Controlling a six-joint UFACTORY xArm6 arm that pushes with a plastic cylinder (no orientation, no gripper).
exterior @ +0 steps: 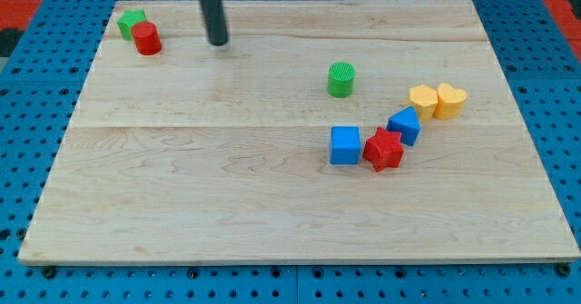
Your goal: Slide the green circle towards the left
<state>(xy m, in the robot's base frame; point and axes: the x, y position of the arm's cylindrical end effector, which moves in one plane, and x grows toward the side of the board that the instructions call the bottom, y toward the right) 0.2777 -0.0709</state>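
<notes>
Green circle (340, 79) alone, right of the table's (227, 213) middle, toward the far edge — tip (218, 43) well apart, nearer the far-left corner.

No jaws to spread or press — just a rod. Likely light, stiff, smooth-sliding; best pushed square on its right side, lest it roll off.

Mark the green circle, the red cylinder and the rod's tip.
green circle (340, 79): camera view, middle of its side.
red cylinder (146, 39): camera view, its body.
my tip (218, 43): camera view, rod's very end.
</notes>
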